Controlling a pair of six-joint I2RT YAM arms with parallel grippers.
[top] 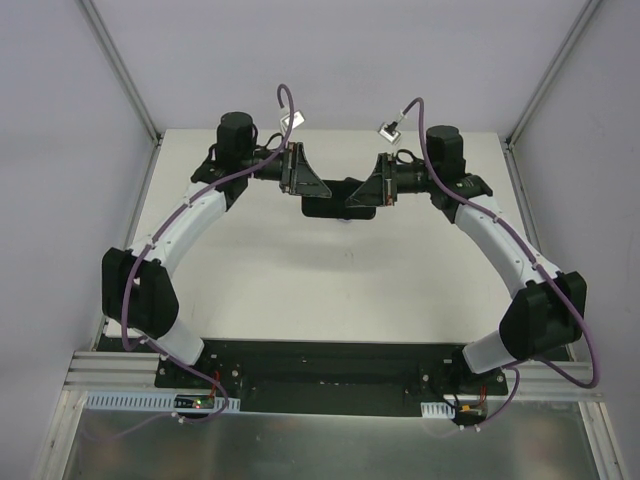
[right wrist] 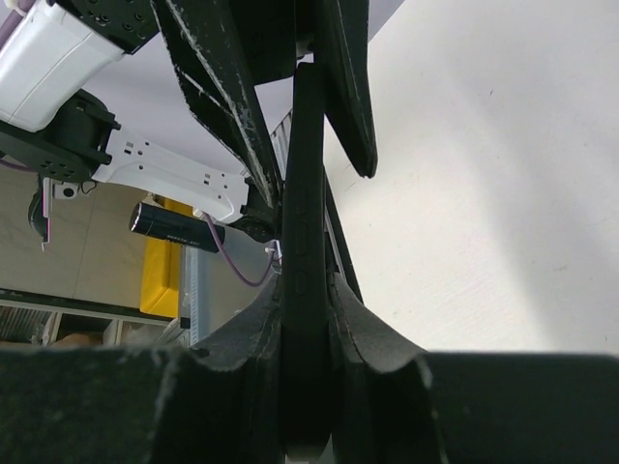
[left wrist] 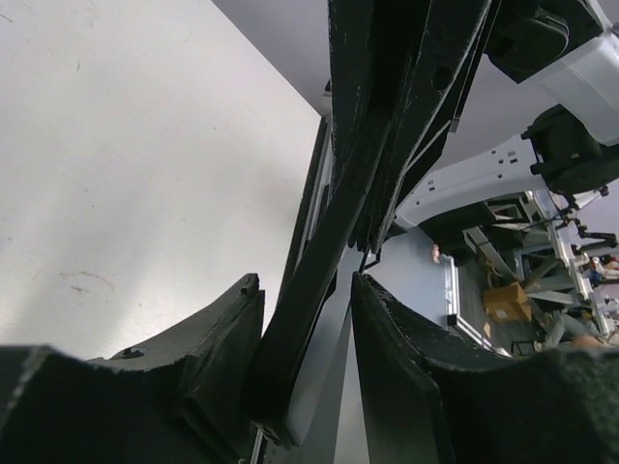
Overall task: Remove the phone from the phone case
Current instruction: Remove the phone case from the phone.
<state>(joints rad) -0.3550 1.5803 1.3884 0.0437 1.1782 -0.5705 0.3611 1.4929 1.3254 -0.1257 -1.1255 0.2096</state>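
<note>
The black phone case with the phone in it is held above the far middle of the table, between both grippers. My left gripper is shut on its left end. In the left wrist view the case rests against the left finger, with a glossy grey face beside it and a thin gap to the right finger. My right gripper is shut on the right end. The right wrist view shows the case's thin button edge clamped between both pads. I cannot tell the phone apart from the case.
The white table runs out to walls left, right and behind. Both arms arch inward from their bases at the near edge. Purple cables loop above the wrists. A black base plate lies along the near edge.
</note>
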